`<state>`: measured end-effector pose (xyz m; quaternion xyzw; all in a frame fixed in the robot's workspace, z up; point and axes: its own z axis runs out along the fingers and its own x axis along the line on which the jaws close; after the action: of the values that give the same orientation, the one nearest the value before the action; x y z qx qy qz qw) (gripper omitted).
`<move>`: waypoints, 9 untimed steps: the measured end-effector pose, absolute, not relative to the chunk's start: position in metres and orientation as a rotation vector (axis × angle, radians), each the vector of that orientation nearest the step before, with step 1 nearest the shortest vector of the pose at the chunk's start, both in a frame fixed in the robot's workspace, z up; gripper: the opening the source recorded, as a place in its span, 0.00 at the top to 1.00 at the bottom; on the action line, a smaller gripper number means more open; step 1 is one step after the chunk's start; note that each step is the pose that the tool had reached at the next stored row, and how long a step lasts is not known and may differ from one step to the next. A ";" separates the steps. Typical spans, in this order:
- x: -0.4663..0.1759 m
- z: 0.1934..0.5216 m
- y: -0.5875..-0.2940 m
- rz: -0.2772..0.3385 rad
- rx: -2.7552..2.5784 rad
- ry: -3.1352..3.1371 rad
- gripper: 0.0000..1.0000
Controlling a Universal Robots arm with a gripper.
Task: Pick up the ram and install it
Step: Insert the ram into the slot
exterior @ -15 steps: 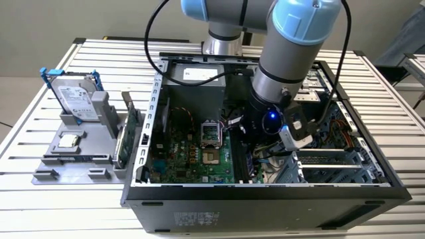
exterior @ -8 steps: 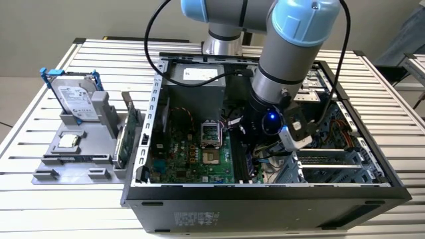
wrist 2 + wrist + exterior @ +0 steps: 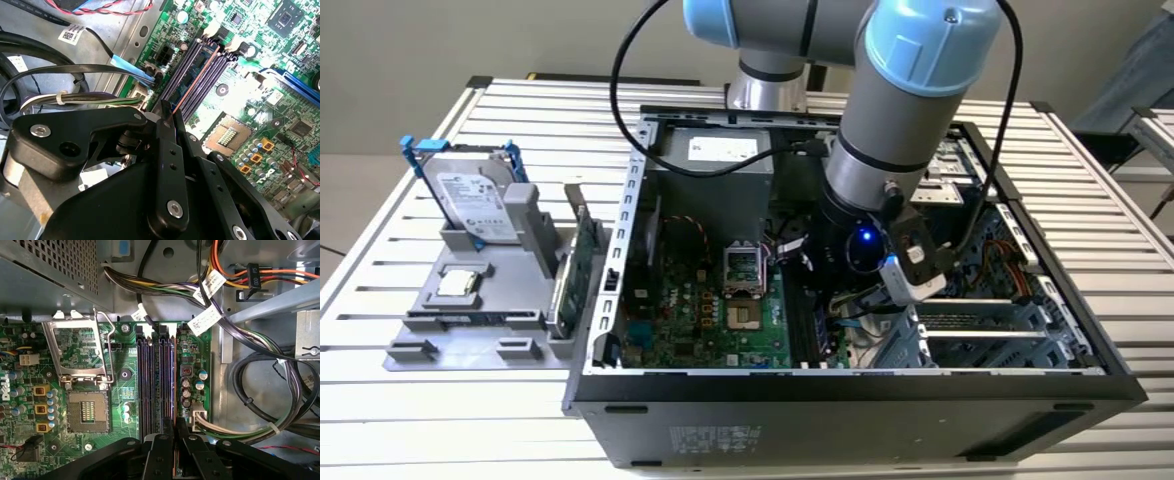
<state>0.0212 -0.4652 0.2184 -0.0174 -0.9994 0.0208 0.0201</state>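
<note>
- A grey holder [image 3: 480,300] sits on the slatted worktop [image 3: 427,420] at the exterior view's left, with a silver hard drive in a blue frame [image 3: 464,195] standing upright in it.
- In the holder's right end, next to the open computer case, a green expansion card [image 3: 576,270] stands on edge.
- Inside the case lies the green motherboard [image 3: 700,310], its processor socket [image 3: 87,412] open, with the metal retention frame [image 3: 75,352] raised next to it.
- Next to the socket run the purple memory slots [image 3: 155,380], side by side, with white latches at their far end.
- The robot arm [image 3: 907,110] reaches down into the case, and the tool [image 3: 174,432] sits directly over the memory slots.
- The tool is clenched on the ram [image 3: 192,82], which shows edge-on in the second wrist view as a thin strip running from between the fingers along one slot; whether it is fully seated I cannot tell.
- Bundled cables [image 3: 260,405] loop through the case on the far side of the slots from the socket.
</note>
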 end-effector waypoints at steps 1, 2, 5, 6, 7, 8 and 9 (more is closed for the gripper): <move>0.021 0.218 -0.465 0.065 -0.053 -3.100 1.00; 0.021 0.218 -0.465 0.065 -0.052 -3.100 1.00; 0.021 0.218 -0.465 0.067 -0.051 -3.100 1.00; 0.021 0.218 -0.465 0.067 -0.051 -3.100 1.00; 0.021 0.218 -0.465 0.067 -0.051 -3.100 1.00; 0.021 0.217 -0.465 0.067 -0.051 -3.100 1.00; 0.021 0.217 -0.465 0.067 -0.051 -3.100 1.00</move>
<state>0.0212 -0.4654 0.2170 -0.0165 -0.9994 0.0217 0.0201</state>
